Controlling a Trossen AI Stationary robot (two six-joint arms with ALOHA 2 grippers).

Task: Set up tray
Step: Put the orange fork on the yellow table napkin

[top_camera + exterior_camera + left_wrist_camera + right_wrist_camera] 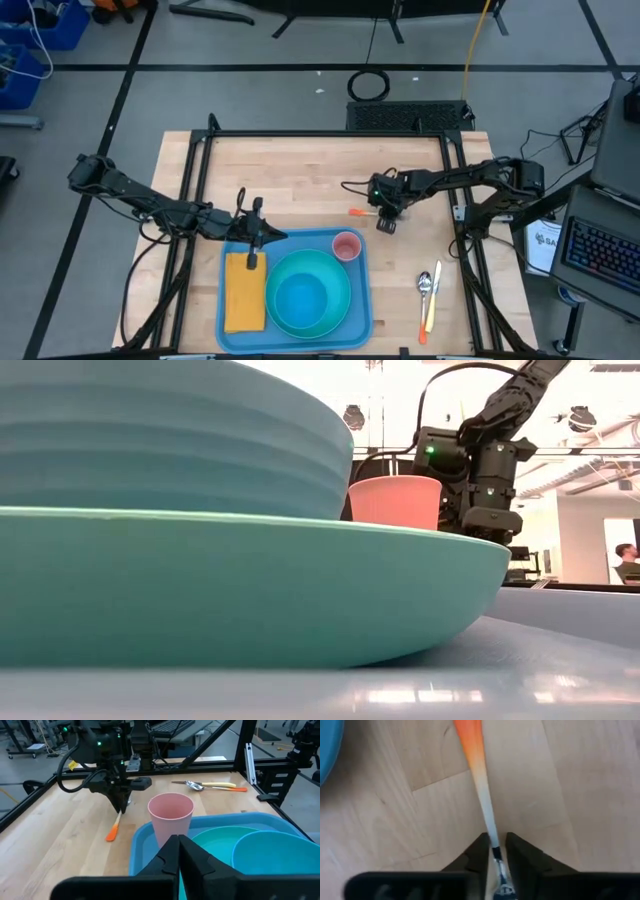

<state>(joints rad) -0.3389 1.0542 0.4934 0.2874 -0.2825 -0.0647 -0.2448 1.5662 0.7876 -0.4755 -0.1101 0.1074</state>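
Left gripper (251,238) hangs over the blue tray's (362,320) back-left corner above the yellow napkin (244,292), fingers pressed together on nothing. The tray sits front-center holding a teal plate (308,292) and pink cup (346,245). Right gripper (386,222) is just behind the tray's right corner, closing on an orange-handled utensil (114,830) whose long axis runs left, handle away from the jaws. Right arm's clearly nearer.

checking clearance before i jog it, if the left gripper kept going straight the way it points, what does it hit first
Most likely the pink cup. The left gripper, fingers shut, points straight at it over the blue tray in the left wrist view. Beyond the cup sits the right gripper, closing on an orange-handled utensil. Depth is approximate.
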